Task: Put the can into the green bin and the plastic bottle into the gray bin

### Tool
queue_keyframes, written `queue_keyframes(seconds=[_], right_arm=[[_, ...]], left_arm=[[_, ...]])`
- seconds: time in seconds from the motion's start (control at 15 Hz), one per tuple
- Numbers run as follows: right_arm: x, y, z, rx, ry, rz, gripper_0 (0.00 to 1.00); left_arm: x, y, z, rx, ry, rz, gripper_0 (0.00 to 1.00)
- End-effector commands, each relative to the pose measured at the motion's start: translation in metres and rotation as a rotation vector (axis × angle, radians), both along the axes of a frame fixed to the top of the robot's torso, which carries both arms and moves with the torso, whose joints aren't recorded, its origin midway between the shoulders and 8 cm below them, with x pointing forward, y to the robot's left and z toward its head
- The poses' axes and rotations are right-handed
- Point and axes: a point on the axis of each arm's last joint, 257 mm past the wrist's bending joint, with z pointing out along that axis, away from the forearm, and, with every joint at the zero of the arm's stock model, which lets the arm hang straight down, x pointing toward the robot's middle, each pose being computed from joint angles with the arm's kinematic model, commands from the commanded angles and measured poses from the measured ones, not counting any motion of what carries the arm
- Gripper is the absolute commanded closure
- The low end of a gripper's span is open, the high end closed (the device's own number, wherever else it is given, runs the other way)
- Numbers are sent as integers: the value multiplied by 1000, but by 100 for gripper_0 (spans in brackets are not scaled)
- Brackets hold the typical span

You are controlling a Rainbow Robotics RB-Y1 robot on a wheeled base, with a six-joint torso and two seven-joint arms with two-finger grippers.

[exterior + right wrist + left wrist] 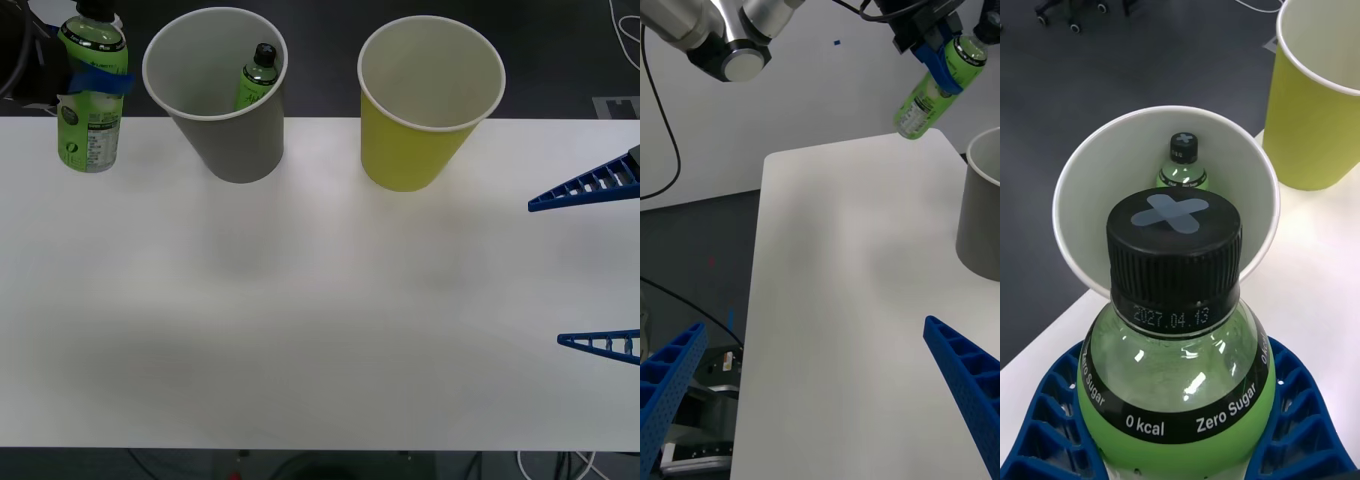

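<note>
Left claw (95,80) pinching a plastic bottle (92,95) at the frame's upper left, beside the gray bin (222,100).
A 2nd bottle (257,75) leans inside that bin — the green bin (425,105) stands right of it on the white desk (320,320); the right claw (600,265) sits spread at the right edge.

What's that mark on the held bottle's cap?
A gray cross on the black cap, clearest in the left wrist view.

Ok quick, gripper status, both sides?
Left gripper: closed on a plastic bottle, held in the air beside the gray bin.
Right gripper: open, holding nothing, at the table's right edge.
</note>
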Motion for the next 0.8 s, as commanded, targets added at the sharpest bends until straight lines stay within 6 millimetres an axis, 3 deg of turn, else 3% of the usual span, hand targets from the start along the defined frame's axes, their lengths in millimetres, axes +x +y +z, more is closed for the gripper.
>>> queue_keyframes(seconds=[0.07, 0.27, 0.47, 0.67, 0.8], right_arm=[[0, 0, 0, 0, 0, 0, 0], [0, 0, 0, 0, 0, 0, 0], [0, 0, 0, 0, 0, 0, 0], [0, 0, 0, 0, 0, 0, 0], [0, 0, 0, 0, 0, 0, 0]], left_arm=[[8, -7, -2, 25, 43, -21, 100], [19, -15, 17, 57, 39, -34, 100], [30, -25, 16, 80, 73, -46, 100], [42, -37, 32, 103, 70, -62, 100], [46, -41, 30, 142, 86, -67, 100]])
